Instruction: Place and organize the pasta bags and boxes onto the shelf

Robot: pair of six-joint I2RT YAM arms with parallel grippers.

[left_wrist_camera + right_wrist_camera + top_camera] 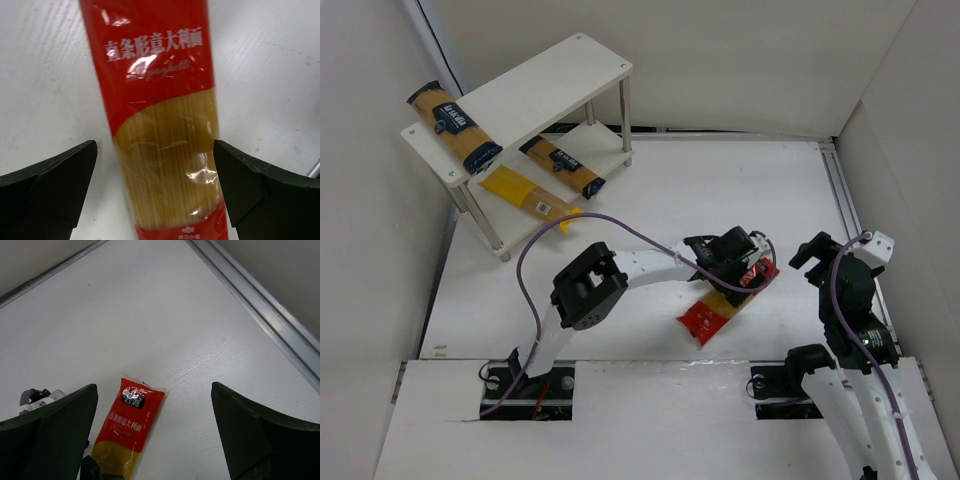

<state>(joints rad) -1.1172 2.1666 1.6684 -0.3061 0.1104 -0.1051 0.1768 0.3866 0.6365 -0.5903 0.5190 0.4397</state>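
The red pack with a clear window (705,318) lies slanted on the table at centre right. My left gripper (735,262) is open and straddles its middle, one finger on each side (155,150); the pack (160,75) fills that view. My right gripper (817,252) is open and empty, held above the table to the right; its view (154,390) shows the pack's red end (129,417). On the white shelf (555,80), one orange-yellow pack with navy ends (453,125) (561,166) lies on the top board and another on the lower tier. The plain yellow pack (525,197) sticks out at its front edge.
The shelf stands at the back left, close to the left wall. A metal rail (840,190) runs along the table's right side by the right wall. A purple cable (610,225) loops over the left arm.
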